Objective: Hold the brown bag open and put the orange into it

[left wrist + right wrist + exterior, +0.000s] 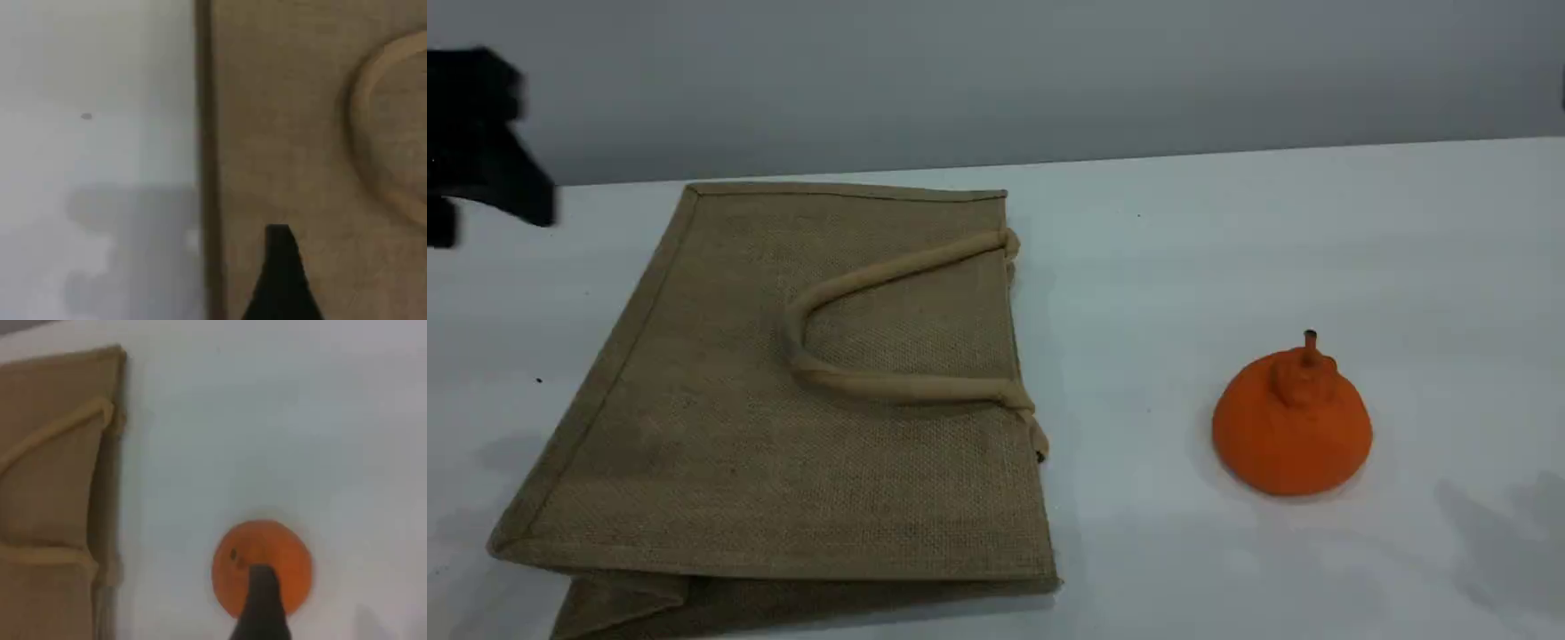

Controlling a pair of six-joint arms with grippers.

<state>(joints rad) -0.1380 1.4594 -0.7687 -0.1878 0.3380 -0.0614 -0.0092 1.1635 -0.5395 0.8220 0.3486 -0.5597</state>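
Observation:
The brown bag lies flat on the left half of the white table. Its beige handle is folded over its top face, and its mouth faces right. The orange sits upright to the right of the bag, apart from it. My left gripper is a dark blur above the table's far left. Its fingertip hovers over the bag near the hemmed edge. My right fingertip hangs high up, to the right of the orange, with the bag at left. Neither gripper holds anything.
A grey wall stands behind the table's far edge. Bare white tabletop lies between bag and orange. A second beige handle shows along the bag's mouth in the right wrist view.

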